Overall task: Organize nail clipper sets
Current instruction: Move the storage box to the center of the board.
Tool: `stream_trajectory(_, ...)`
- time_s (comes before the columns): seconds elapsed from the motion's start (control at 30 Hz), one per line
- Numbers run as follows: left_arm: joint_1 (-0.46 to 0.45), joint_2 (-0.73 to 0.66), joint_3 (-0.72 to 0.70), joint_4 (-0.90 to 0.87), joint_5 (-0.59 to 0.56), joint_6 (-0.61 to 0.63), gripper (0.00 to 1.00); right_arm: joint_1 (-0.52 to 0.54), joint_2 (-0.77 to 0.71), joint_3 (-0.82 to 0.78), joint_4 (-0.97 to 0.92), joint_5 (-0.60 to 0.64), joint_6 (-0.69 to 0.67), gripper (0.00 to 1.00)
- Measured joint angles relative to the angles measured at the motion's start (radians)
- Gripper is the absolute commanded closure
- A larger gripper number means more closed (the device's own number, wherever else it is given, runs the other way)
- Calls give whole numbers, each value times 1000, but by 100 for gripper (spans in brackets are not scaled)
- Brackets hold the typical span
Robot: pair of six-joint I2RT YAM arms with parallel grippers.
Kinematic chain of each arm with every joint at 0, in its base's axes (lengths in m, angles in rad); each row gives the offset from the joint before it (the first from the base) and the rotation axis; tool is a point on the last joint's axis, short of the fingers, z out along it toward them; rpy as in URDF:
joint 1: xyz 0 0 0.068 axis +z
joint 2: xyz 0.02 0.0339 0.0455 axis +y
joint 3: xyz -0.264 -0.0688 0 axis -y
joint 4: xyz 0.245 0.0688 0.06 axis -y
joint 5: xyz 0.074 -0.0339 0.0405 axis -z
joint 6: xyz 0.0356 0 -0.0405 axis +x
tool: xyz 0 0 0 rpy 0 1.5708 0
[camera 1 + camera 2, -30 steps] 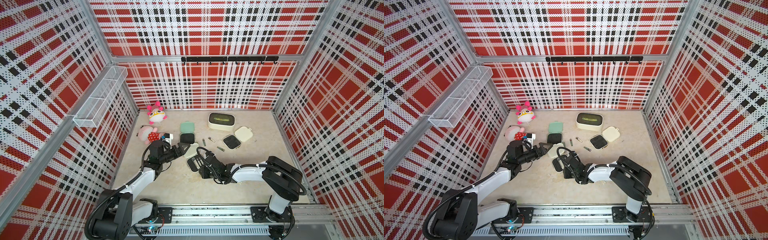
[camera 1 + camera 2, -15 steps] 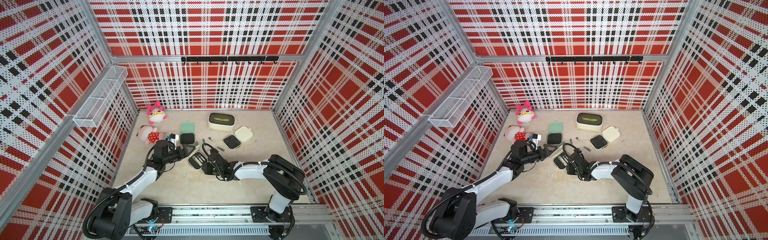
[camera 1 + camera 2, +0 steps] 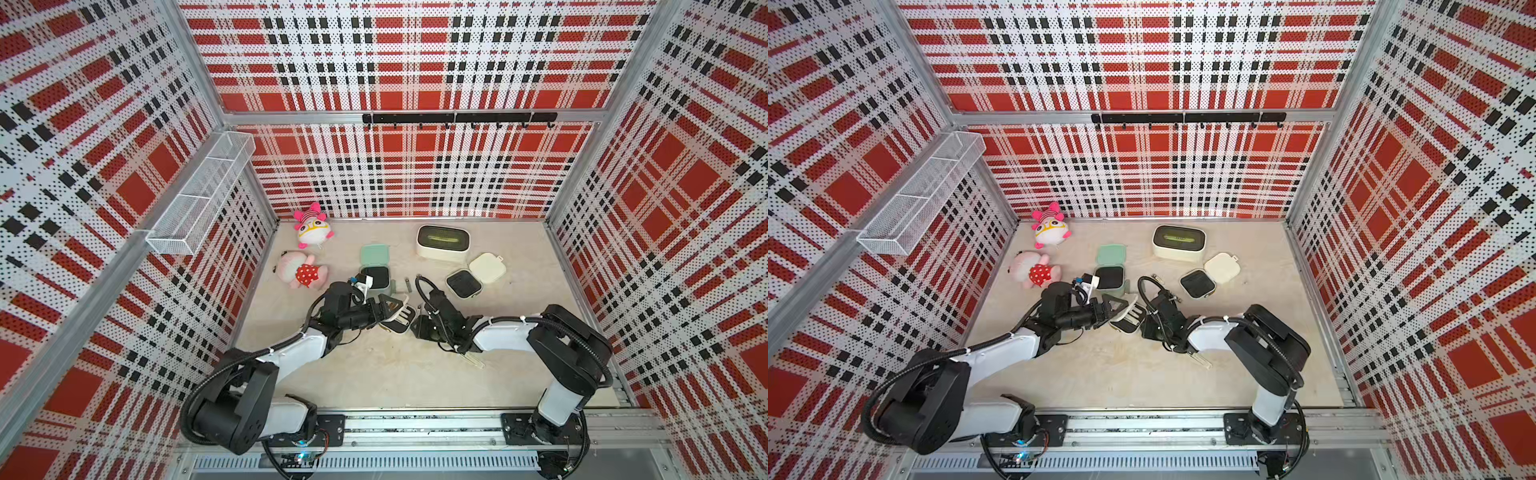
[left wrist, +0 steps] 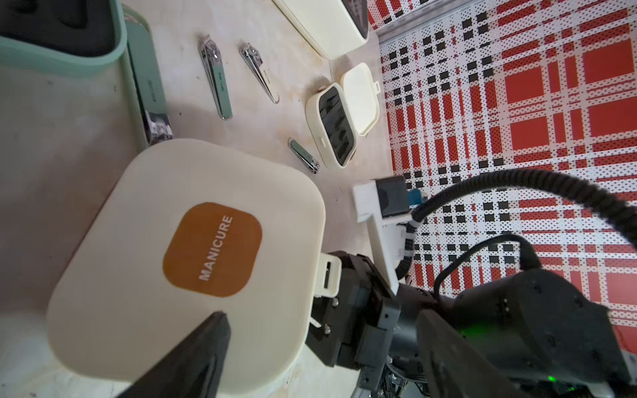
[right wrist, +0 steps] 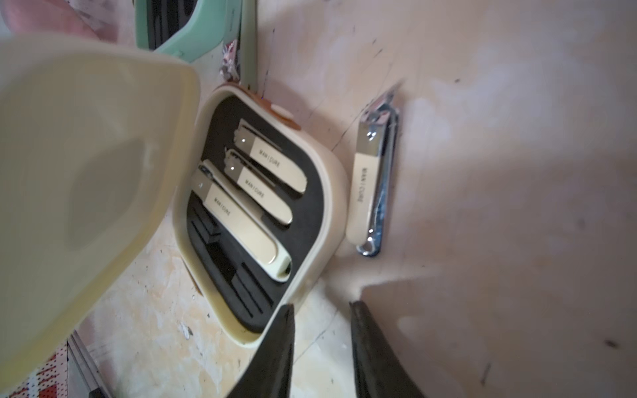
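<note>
In both top views a cream nail clipper case [image 3: 400, 320] [image 3: 1130, 319] lies between my two grippers. Its lid [image 4: 186, 241], labelled MANICURE, stands tilted over the base [image 5: 324, 193]. Three cream clippers sit in the black insert, and a loose cream clipper [image 5: 374, 182] lies beside the base. My left gripper [image 3: 390, 311] is open, one finger [image 4: 206, 344] resting on the lid's outer face. My right gripper [image 5: 320, 306] is narrowly open and empty at the base's corner. The mint case [image 3: 374, 266] and another cream case [image 3: 476, 276] lie open. Silver clippers [image 4: 215, 77] are scattered between them.
A larger cream box with a dark window [image 3: 442, 241] stands at the back. Two pink plush toys [image 3: 311, 228] [image 3: 301, 272] lie at the back left. A wire basket [image 3: 199, 199] hangs on the left wall and a hook rail [image 3: 457, 117] on the back wall.
The case's lid has swung up from lying flat to tilting over the base, pushed by my left gripper moving right. My right gripper has drawn back a little to the right.
</note>
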Motion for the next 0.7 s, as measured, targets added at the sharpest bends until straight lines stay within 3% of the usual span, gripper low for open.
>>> stream_trajectory(0.37,-53,180,71,46,-58,-39,18,-16,-180,-60,-82,41,23,64)
stream_trajectory(0.7,-53,276,114,70,-136,-73,19,25,-114,67,-112,40,30,68)
